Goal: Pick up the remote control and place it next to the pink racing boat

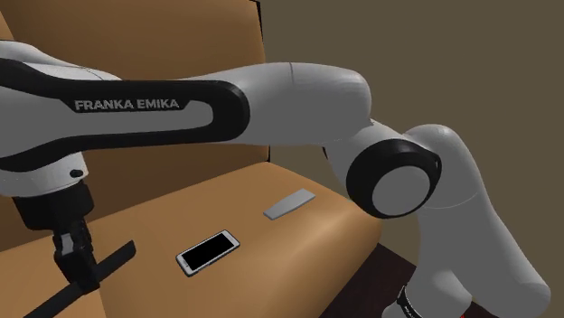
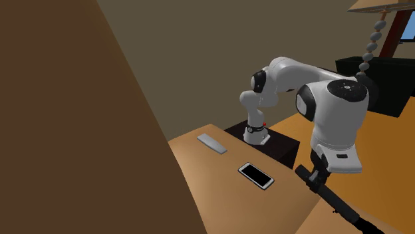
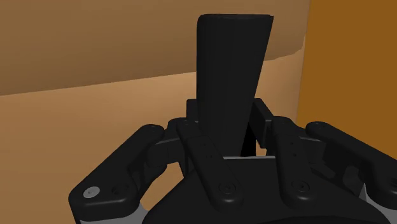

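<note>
Where the arm ends, claw: the all-black two-finger gripper [image 1: 79, 271] [image 2: 318, 179] [image 3: 226, 124] is closed on the long, flat black remote control [image 1: 116, 255] [image 2: 340, 205] [image 3: 232, 57].
Grip: the remote control is clasped part-way along its length, with an end projecting on either side of the fingers in the shoulder view.
Wrist view: the remote control is seen as a dark slab rising from between the fingers.
Remote position: it is held low over the tan seat cushion [image 1: 154, 226] at the shoulder view's lower left. Contact with the cushion cannot be determined.
Nearest item: a black-screened, white-rimmed phone [image 1: 208, 252] [image 2: 256, 175] is laid flat on the cushion, apart from the remote control.
Further item: a thin grey rectangular slab [image 1: 289, 204] [image 2: 211, 143] is laid flat beyond the phone, towards the dark box stand [image 2: 282, 146].
Background: a brown upright backrest [image 1: 181, 36] is seen behind the cushion.
</note>
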